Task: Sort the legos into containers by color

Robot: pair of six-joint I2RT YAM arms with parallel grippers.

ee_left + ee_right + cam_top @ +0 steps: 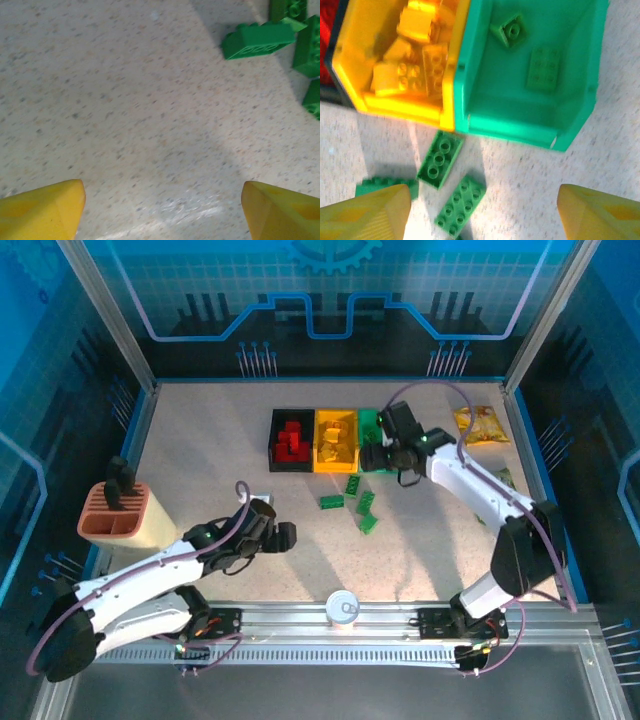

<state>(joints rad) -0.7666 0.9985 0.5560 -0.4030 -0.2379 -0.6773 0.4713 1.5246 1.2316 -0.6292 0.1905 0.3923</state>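
- Three bins counted, in one row at the far middle of the table, walls touching: black bin on the left, yellow bin in the middle, green bin on the right.
- Red bricks piled in the black bin; number not readable.
- Yellow bricks heaped in the yellow bin; at least four, exact number not readable.
- Two green bricks inside the green bin, one flat, one tilted by the left wall.
- Four loose green bricks on the table just in front of the yellow and green bins, close together.
- Right claw over the table at the green bin's near wall, fingers apart, nothing between them.
- Left claw low over bare table, near-left of the loose green bricks, fingers apart, nothing held.
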